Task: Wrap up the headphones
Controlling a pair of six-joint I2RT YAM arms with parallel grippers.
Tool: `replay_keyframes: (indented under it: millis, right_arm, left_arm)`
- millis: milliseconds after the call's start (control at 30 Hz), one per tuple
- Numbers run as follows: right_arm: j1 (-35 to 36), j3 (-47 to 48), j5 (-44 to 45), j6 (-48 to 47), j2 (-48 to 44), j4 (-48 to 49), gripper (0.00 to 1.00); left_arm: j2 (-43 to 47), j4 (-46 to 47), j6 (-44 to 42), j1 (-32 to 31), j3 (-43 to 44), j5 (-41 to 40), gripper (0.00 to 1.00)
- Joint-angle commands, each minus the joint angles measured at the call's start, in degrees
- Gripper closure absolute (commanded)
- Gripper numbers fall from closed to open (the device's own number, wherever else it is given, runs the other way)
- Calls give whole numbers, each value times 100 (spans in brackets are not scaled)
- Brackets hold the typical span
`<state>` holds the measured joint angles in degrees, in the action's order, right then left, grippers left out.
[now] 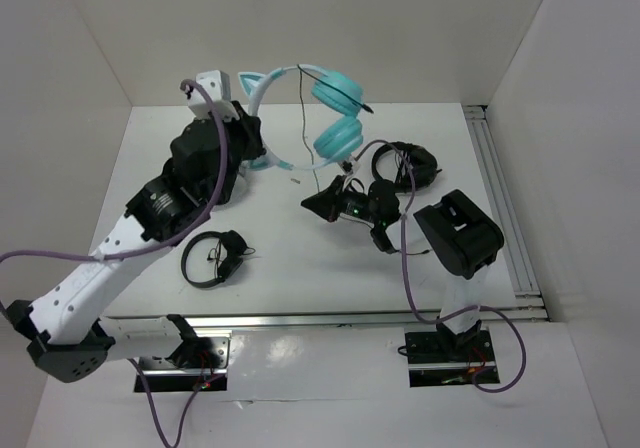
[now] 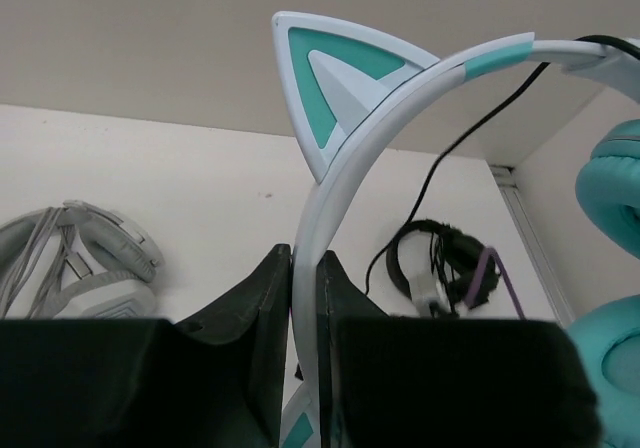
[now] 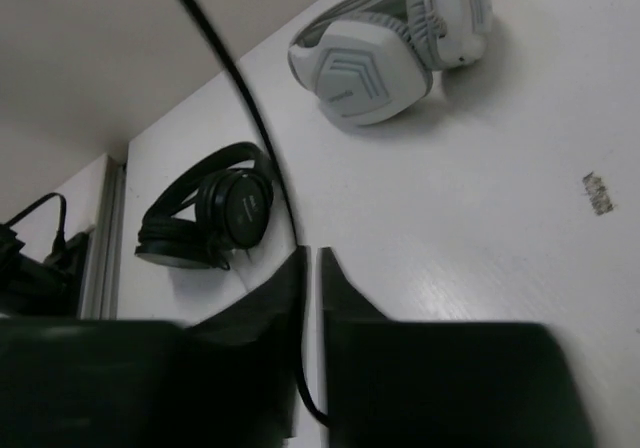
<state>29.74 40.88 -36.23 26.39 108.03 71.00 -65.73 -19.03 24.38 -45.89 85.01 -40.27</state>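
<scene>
while the left gripper [image 2: 305, 278] clamps the white headband [image 2: 330, 198] between its two black fingers, the teal headphones [image 1: 338, 138] hang in the air over the far half of the table [image 1: 300, 258], clear of its surface. one white-and-teal cat ear [image 2: 335, 78] stands up from the band just above the grip, and the two teal ear cups [image 1: 338, 93] sit side by side on the right of the raised band, toward the back wall.

the thin black cable [image 1: 303, 128] drops from the top of the band, past the ear cups, toward the right gripper [image 1: 312, 203], which points left just in front of the headphones and lower down. seen from the right wrist, its jaws are drawn nearly together, leaving a thin slit, and the cable runs down into that slit and comes out below it; whether the jaws actually pinch the cable cannot be told.

a pair of black headphones [image 1: 410, 160] lies on the table beside the right arm, and a second black pair [image 1: 212, 258] lies flat near the front edge, under the left arm. a grey-white headset [image 2: 80, 258] rests on the tabletop, visible at the left edge of the left wrist view.
</scene>
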Motion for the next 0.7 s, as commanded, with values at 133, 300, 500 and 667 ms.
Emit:
replay_keyframes:
  millis: [133,300,500,667]
  right_arm:
    - [277,-501,282,-309,-545,347,100]
    - [1086,-1099,1503,-898,-1651,-551,100]
    - [2252,-1022,3063,-1759,-3128,-2563,100]
    - [2739,-267,3683,-2252,-3745,-3987,100]
  left_arm:
    - [-668,444,936,765,612,-454,100]
    - [-1345,101,1156,1529,1000,-360,100]
    - [-1794,39,1095,2267,798,-244,100]
    - [-1995,-4,919,2374,472,-542,100]
